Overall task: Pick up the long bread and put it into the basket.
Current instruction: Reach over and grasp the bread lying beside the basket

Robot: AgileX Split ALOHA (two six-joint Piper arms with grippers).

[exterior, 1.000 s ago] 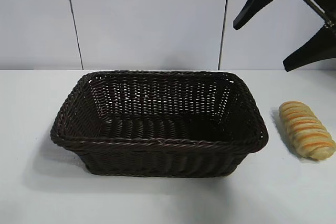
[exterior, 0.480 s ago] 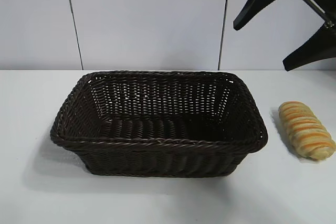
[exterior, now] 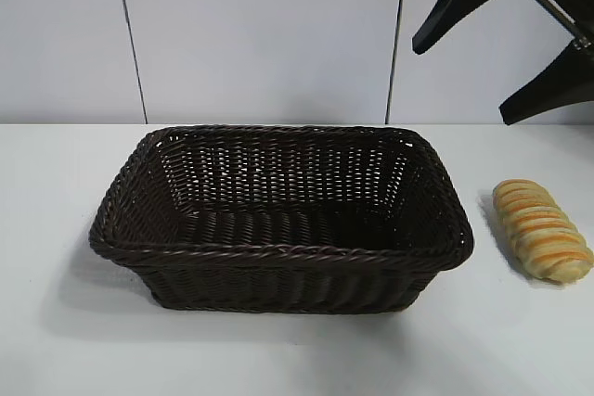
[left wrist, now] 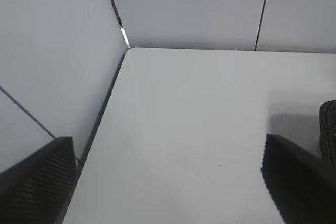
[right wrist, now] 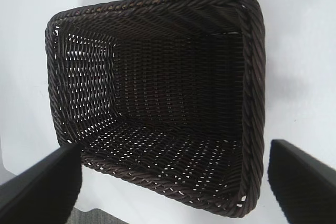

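Bread untouched, right gripper waiting high with jaws spread

The right gripper (exterior: pixel 506 39) hangs in the air with its fingers wide apart and nothing between them; the long bread (exterior: pixel 542 230) lies on the table (exterior: pixel 278 359), just beside the basket (exterior: pixel 278 255), which holds nothing. The left gripper (left wrist: pixel 168 182), also spread and empty, is off at the basket's far side. Risk as I judge it: the ridged loaf lies angled, so a descent not aligned across its width could push it or roll it away; lifting low could catch the braided rim.
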